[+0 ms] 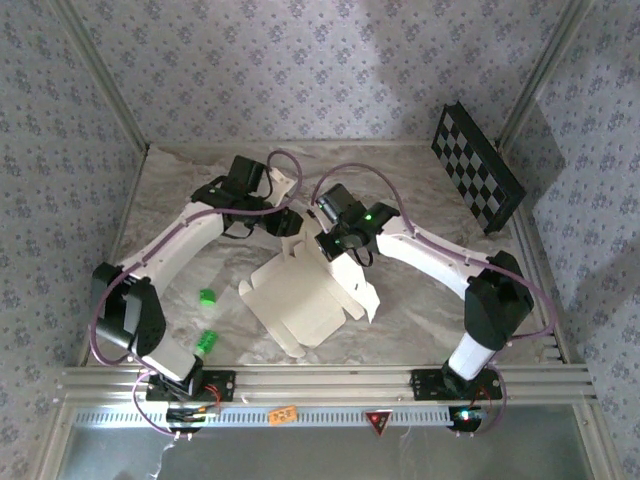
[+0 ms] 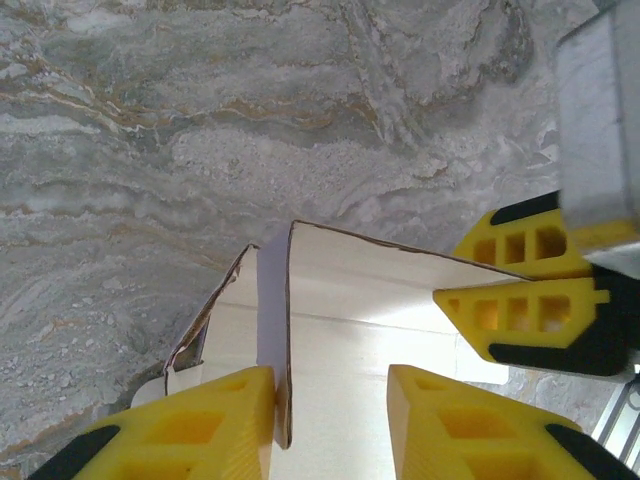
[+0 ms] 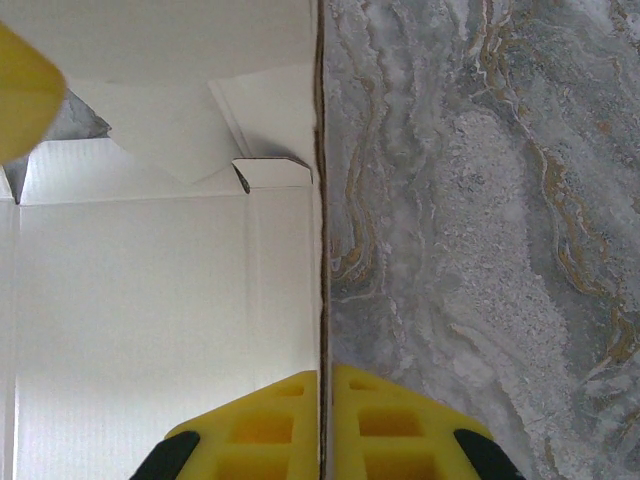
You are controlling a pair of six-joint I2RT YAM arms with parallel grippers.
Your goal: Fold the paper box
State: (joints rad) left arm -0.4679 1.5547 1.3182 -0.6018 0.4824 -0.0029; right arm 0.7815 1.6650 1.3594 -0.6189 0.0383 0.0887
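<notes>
The paper box [image 1: 300,300] stands half-folded in the middle of the table, cream-white inside, with walls and flaps raised. My right gripper [image 3: 322,385] is shut on the thin upright edge of one wall of the paper box [image 3: 160,300]; from above it is at the box's far side [image 1: 327,248]. My left gripper [image 2: 330,385] is open around an upright flap with a lavender face [image 2: 272,300]. That flap rests against the left finger, with a gap to the other one. The right gripper's yellow fingers [image 2: 530,310] appear at the right of the left wrist view.
A black-and-white checkerboard panel [image 1: 477,167] leans at the back right. Two small green objects [image 1: 207,296] [image 1: 208,341] lie on the marble tabletop [image 1: 420,300] near the left arm. An aluminium rail [image 1: 320,383] runs along the near edge, and papered walls close in the sides.
</notes>
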